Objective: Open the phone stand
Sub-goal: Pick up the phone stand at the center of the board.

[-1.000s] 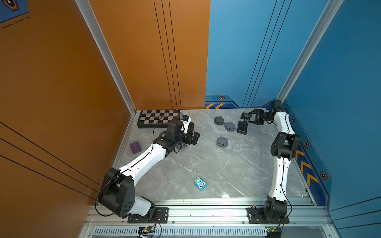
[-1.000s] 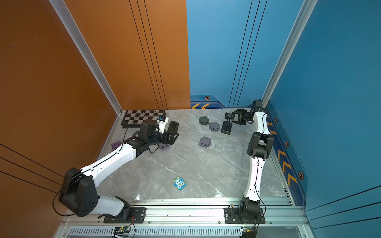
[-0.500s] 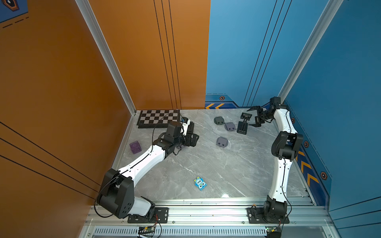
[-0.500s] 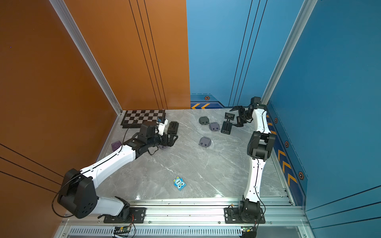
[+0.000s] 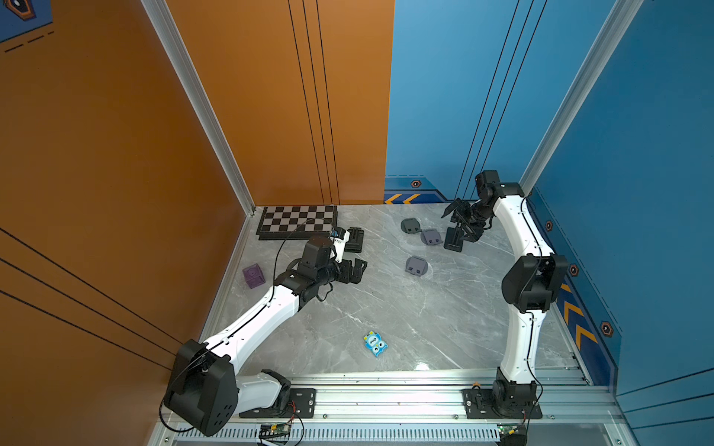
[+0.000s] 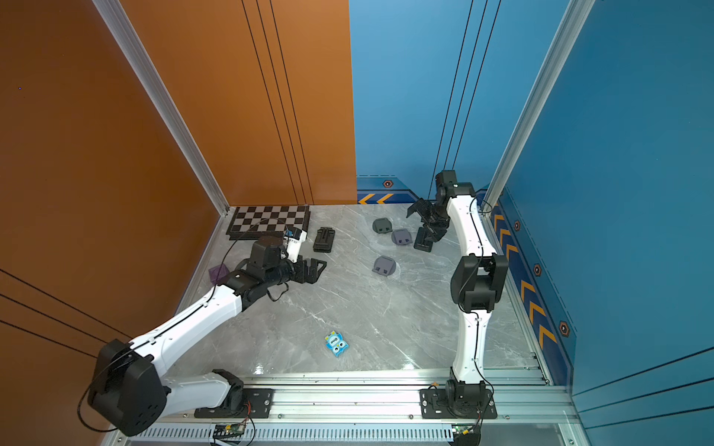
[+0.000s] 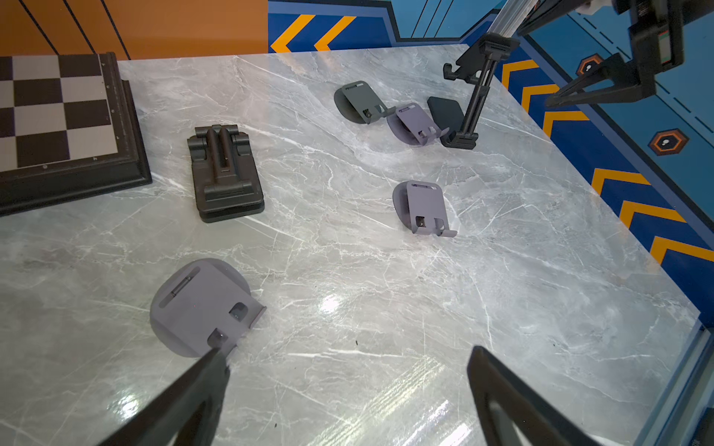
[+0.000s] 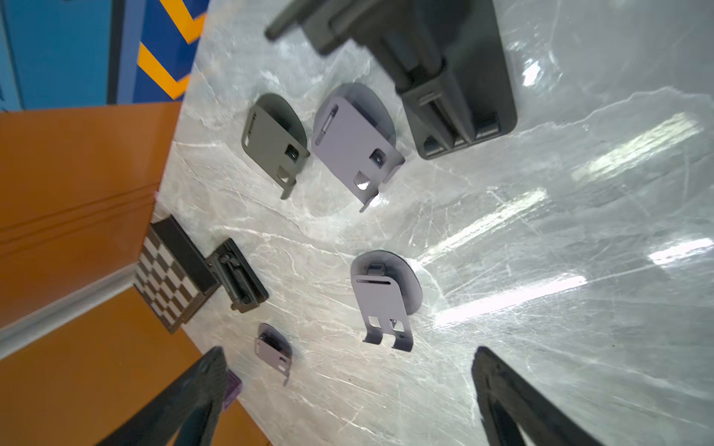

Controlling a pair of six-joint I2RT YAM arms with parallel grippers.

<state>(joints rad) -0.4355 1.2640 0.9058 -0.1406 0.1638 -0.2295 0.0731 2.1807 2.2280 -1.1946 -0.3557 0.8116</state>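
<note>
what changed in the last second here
The right gripper opened wider and backed away from the upright black stand, which stays standing. The left gripper, open, pulled back slightly from the folded black stand. The grey stands, chessboard, purple cube and blue toy did not move.

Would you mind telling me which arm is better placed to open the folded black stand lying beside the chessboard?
Left, probably. The left tool is open and empty, close to the folded black stand by the chessboard. The right tool is across the table at the already raised black stand.
</note>
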